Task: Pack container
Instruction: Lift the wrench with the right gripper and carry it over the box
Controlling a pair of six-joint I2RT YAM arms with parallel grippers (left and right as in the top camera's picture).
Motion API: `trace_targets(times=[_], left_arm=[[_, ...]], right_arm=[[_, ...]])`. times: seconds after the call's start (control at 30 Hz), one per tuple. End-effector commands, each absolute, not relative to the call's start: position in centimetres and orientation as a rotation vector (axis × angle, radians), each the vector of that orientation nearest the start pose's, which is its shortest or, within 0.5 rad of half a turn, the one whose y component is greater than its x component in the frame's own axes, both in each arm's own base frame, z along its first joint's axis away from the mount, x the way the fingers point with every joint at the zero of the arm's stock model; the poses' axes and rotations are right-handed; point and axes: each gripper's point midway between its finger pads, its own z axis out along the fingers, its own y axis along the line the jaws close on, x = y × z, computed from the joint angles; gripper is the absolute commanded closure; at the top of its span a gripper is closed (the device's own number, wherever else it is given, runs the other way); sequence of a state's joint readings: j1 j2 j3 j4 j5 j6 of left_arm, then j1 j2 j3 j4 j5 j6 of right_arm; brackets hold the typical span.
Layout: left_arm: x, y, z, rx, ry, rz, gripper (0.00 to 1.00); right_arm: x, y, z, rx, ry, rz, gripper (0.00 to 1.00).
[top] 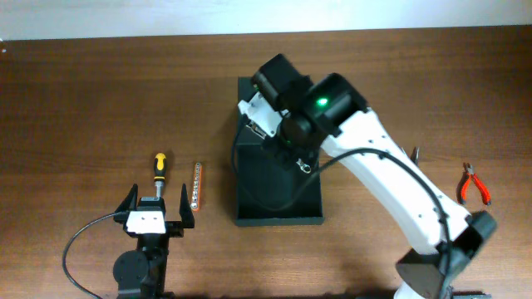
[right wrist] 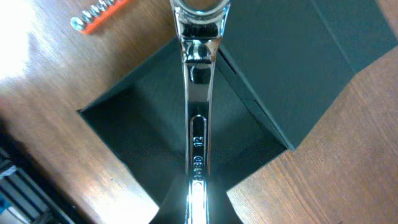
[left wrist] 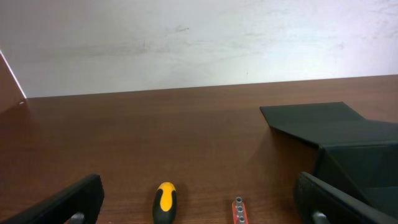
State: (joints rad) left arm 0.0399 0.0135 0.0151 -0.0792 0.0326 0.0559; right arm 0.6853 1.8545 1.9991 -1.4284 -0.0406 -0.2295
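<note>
The container (top: 268, 198), a dark green-black square box, stands open at mid-table with its flap lid (top: 247, 90) folded back. My right gripper (top: 288, 148) hovers over the box, shut on a chrome wrench (right wrist: 198, 93). In the right wrist view the wrench runs from the gripper (right wrist: 198, 216) up across the container's dark inside (right wrist: 137, 127), with the lid (right wrist: 298, 56) at the right. My left gripper (top: 158, 198) is held above the table at the front left, open and holding nothing. In the left wrist view the gripper (left wrist: 199, 200) faces the back wall, with the container (left wrist: 364, 163) off to the right.
A yellow-and-black screwdriver (top: 159, 169) and an orange bit holder (top: 197, 184) lie just ahead of the left gripper, left of the box. Both also show in the left wrist view, screwdriver (left wrist: 165, 202) and bit holder (left wrist: 239, 211). Red-handled pliers (top: 475, 184) lie far right.
</note>
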Motion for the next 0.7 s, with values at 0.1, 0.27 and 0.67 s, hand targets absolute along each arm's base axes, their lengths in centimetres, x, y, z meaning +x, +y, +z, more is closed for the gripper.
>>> trace_targets(times=[0.1,0.27,0.67], left_arm=[[24.6,0.6,15.7,0.030,1.648,0.050,0.01],[24.6,0.6,15.7,0.030,1.648,0.050,0.01],[24.6,0.6,15.7,0.030,1.648,0.050,0.01]], right_arm=[[31.4,25.8,17.6,-1.255,2.713,0.042,0.96],[31.5,26.0,15.0,-1.287,2.776,0.019,0.96],[28.4,25.9,14.2,-1.346,2.906,0.133,0.96]])
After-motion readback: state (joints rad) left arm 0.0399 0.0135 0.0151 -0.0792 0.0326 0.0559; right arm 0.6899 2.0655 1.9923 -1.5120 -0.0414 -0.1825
